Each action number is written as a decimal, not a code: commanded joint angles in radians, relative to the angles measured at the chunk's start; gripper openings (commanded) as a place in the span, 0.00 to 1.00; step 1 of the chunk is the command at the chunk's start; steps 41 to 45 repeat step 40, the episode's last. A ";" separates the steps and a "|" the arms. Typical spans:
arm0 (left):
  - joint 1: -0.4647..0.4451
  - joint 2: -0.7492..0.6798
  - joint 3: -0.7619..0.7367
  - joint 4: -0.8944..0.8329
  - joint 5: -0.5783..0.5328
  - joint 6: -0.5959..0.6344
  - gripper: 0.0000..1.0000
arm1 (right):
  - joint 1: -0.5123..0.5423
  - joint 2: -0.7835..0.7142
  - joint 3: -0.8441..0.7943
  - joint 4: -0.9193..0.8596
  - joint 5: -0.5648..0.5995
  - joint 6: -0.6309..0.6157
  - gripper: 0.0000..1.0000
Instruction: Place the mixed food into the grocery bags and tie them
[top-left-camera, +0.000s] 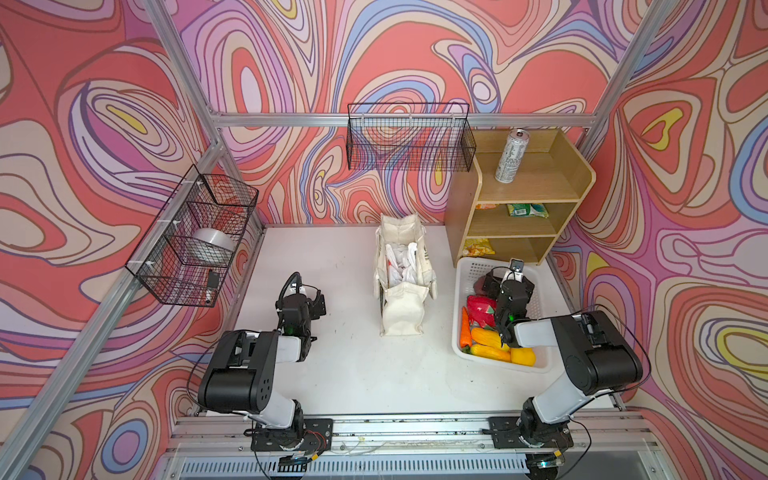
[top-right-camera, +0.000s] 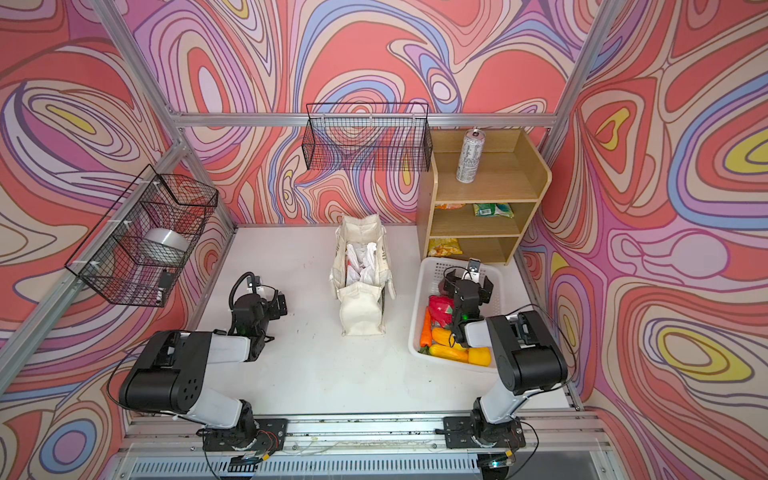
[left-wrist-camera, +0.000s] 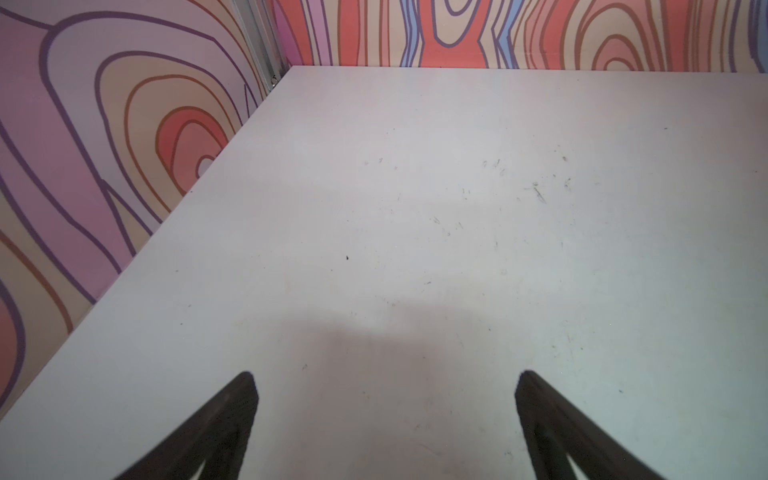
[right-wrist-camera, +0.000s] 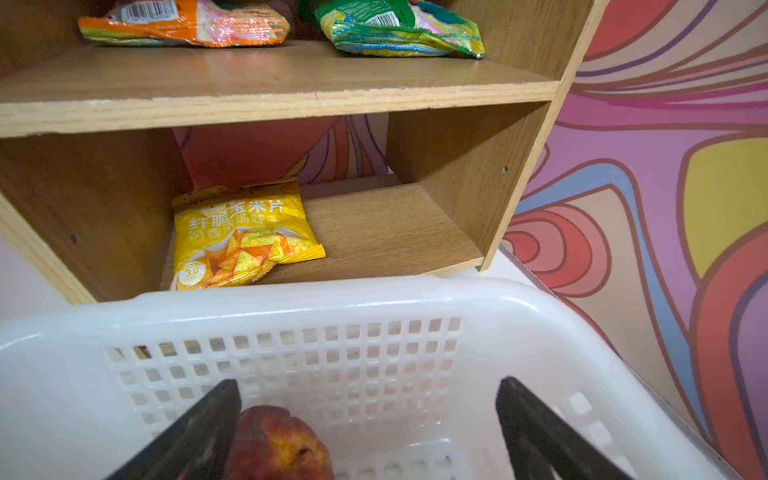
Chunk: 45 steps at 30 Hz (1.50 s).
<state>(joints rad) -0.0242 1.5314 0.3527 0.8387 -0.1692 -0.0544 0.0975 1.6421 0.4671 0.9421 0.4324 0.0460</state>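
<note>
My right tool (right-wrist-camera: 369, 386) spread, empty, over white basket (right-wrist-camera: 291, 299). Red-brown toy fruit (right-wrist-camera: 278, 444) just beneath, beside one finger. Looks light, rigid, slick; I'd pinch across its middle. My left tool (left-wrist-camera: 386, 374) spread over worktop (left-wrist-camera: 415, 208).

Both top views: bright, even light from above, faint soft shadows on the table (top-left-camera: 353, 374), wide-angle stretch at the frame corners. Wrist views: left gripper (left-wrist-camera: 386, 376) and right gripper (right-wrist-camera: 370, 386) blurred close-up; basket rim (right-wrist-camera: 291, 299) near blown-out white.
</note>
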 joint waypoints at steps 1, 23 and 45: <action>0.007 0.014 0.017 0.069 0.126 0.048 1.00 | -0.027 0.025 -0.063 0.091 -0.136 -0.009 0.98; 0.010 0.008 0.026 0.040 0.140 0.047 1.00 | -0.076 0.068 -0.010 0.038 -0.222 0.000 0.99; 0.010 0.007 0.026 0.040 0.140 0.045 1.00 | -0.076 0.068 -0.008 0.034 -0.229 0.000 0.98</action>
